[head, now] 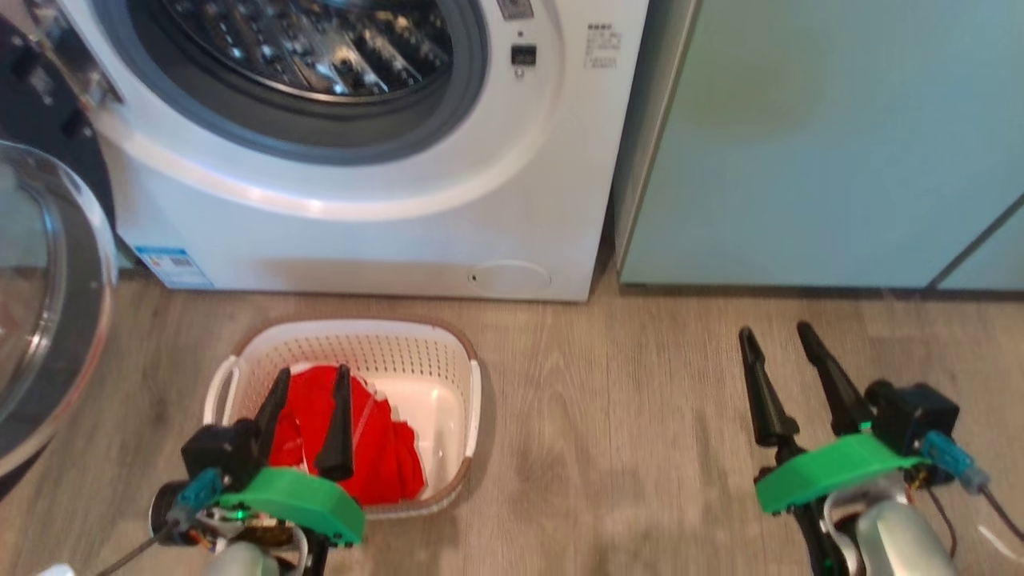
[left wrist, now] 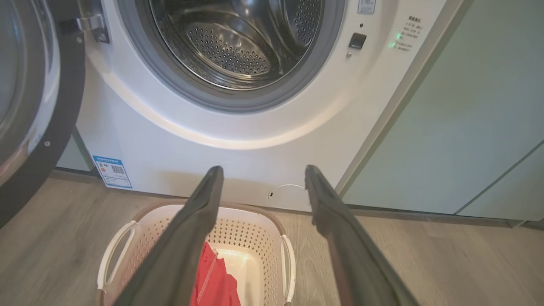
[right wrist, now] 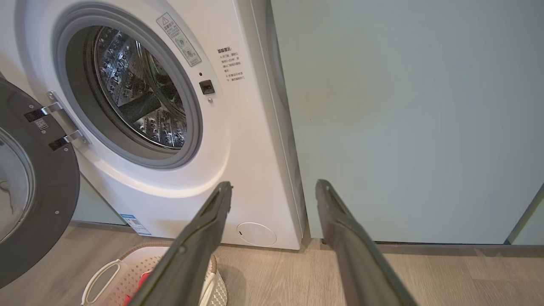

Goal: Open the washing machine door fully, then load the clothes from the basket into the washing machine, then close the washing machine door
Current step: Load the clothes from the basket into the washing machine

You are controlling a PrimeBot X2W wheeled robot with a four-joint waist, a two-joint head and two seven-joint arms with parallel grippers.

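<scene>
The white washing machine (head: 360, 232) stands open, its steel drum (left wrist: 231, 46) bare. Its door (head: 48, 304) with a black rim and clear dome is swung out to the left, seen also as the door (right wrist: 29, 187) in the right wrist view. The cream basket (head: 448, 360) sits on the floor in front of the washer, with red clothes (head: 376, 456) in its left half. My left gripper (head: 312, 380) hovers open above the clothes, nothing between its fingers. My right gripper (head: 776, 332) is open over the bare floor to the right, well away from the basket.
Pale teal cabinet fronts (head: 824, 144) stand to the right of the washer. Wood-look floor (head: 608, 424) lies between the basket and my right gripper. The open door takes up the space at the left.
</scene>
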